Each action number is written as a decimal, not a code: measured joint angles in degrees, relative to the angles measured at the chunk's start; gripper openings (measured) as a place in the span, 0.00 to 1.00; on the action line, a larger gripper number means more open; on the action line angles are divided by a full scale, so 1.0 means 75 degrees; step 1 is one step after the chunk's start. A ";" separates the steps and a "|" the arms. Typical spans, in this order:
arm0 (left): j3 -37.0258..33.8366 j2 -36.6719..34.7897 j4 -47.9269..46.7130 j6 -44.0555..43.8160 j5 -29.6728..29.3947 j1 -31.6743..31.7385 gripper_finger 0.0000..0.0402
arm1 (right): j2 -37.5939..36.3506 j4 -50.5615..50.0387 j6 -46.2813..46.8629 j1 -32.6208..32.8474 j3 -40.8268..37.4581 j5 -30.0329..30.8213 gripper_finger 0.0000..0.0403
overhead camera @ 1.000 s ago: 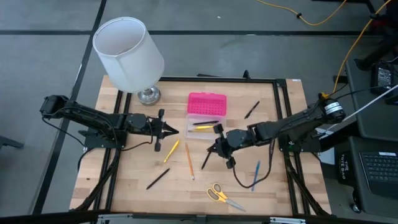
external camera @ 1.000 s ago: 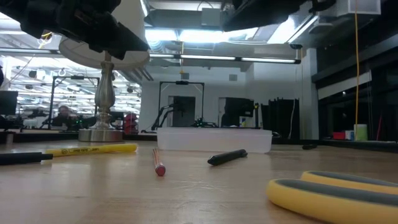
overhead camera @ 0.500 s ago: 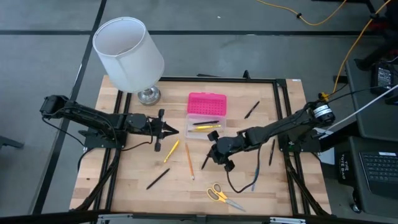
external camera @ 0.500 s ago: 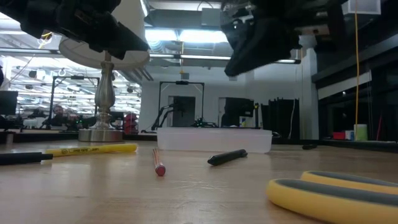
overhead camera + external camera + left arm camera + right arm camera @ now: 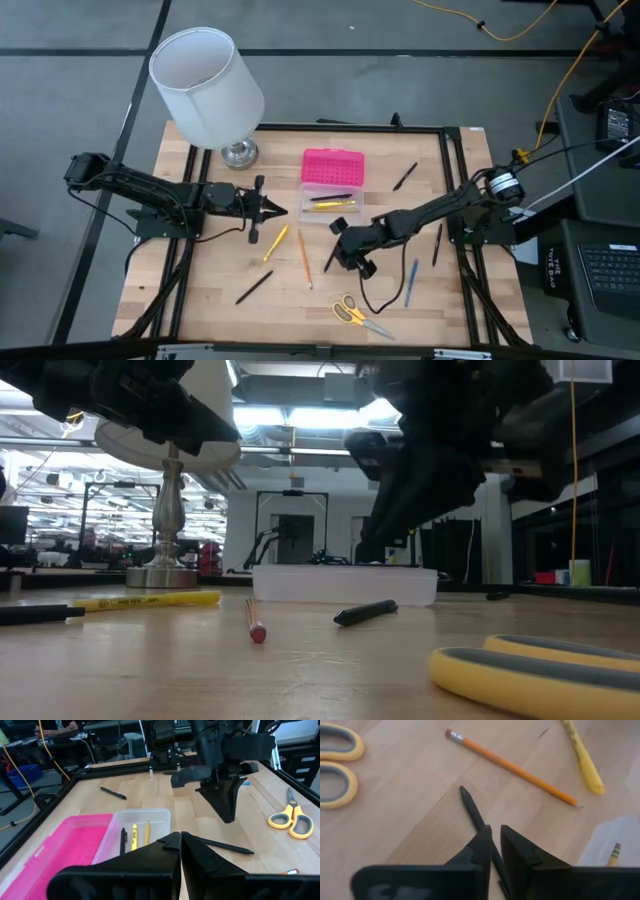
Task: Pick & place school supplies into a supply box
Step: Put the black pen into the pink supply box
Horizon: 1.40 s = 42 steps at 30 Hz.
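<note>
Pink-lidded clear plastic supply box (image 5: 331, 195) lies open at twelve o'clock of the table's centre, holding a black pen and two yellow pencils. Over the last second the right gripper (image 5: 341, 250) has come down toward the table, fingers nearly together, straddling the thin black pen (image 5: 474, 813) on the wood: likely the next pick. The left gripper (image 5: 270, 210), pressed together, waits at nine o'clock.
</note>
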 joint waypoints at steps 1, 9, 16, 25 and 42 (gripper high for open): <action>0.0000 0.0000 0.0000 0.0000 0.0000 0.0000 0.01 | 0.0025 -0.0009 -0.0010 0.0000 0.0000 0.0002 0.14; 0.0000 0.0000 -0.0012 0.0000 0.0000 0.0000 0.02 | 0.0080 0.0032 0.0008 0.0000 0.0000 0.0004 0.30; 0.0000 0.0000 -0.0017 0.0000 0.0000 -0.0002 0.02 | 0.0467 0.0124 -0.0306 -0.0041 0.0000 0.0005 0.31; 0.0000 0.0003 -0.0044 -0.0023 0.0000 -0.0003 0.02 | 0.0881 0.0344 -0.0357 -0.0433 0.0000 -0.0139 0.31; 0.0000 0.0003 -0.0047 -0.0006 0.0000 -0.0003 0.01 | 0.1288 0.0248 -0.0310 -0.0889 0.0026 -0.1160 0.31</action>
